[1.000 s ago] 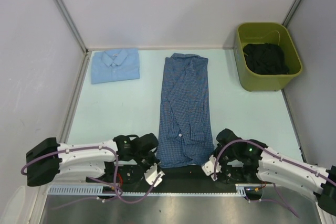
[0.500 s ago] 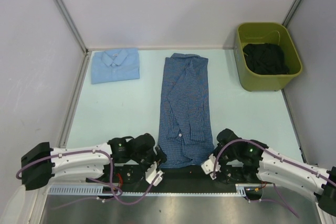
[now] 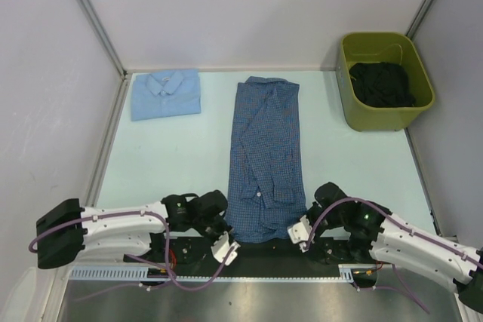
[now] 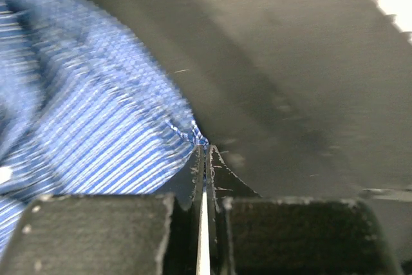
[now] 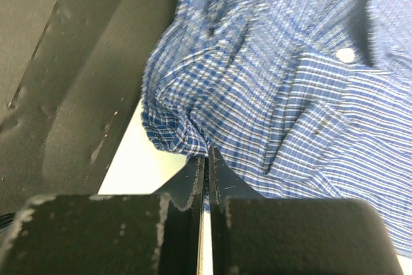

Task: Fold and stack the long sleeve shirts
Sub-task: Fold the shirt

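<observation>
The checked blue shirt point(image 3: 264, 148) is lying lengthwise along the middle of the table point(image 3: 173, 164). It is looking soft and limp, so its hem corners are likely the best holds. The left end effector point(image 3: 229, 245) and right end effector point(image 3: 299, 233) are pinching them, jaws closed. The wrist views are revealing the left one catching mere threads. Only the overhead view is showing the folded pale blue shirt point(image 3: 166, 93).

The medium-blue checked shirt point(image 3: 264, 156) is being pictured lying lengthwise down the middle of the table point(image 3: 173, 156), collar at the far end, white buttons showing, near hem bunching up. The pale blue shirt point(image 3: 165, 93) is lying folded in the far left corner, well apart.
</observation>
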`<action>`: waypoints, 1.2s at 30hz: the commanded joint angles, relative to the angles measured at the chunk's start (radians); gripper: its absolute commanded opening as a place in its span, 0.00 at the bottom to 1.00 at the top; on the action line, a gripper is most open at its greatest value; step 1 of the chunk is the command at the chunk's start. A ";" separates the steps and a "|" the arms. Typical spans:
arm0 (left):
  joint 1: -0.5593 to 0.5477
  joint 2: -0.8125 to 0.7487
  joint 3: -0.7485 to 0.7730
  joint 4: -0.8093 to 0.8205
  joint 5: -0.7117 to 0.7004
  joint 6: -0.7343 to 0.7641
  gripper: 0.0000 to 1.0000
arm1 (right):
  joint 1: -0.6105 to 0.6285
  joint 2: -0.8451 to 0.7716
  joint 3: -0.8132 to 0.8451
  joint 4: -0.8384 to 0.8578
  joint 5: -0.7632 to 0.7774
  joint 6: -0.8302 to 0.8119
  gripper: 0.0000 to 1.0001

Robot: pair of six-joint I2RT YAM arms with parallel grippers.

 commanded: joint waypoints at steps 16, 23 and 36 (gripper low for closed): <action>0.073 -0.070 -0.039 0.036 -0.062 0.120 0.70 | 0.007 0.007 0.034 0.035 -0.008 0.048 0.00; 0.080 0.019 -0.007 0.082 -0.042 0.154 0.35 | 0.006 0.022 0.034 0.052 -0.012 0.045 0.00; 0.132 -0.128 0.094 -0.107 0.099 0.028 0.00 | 0.033 -0.058 0.141 -0.092 -0.019 0.109 0.00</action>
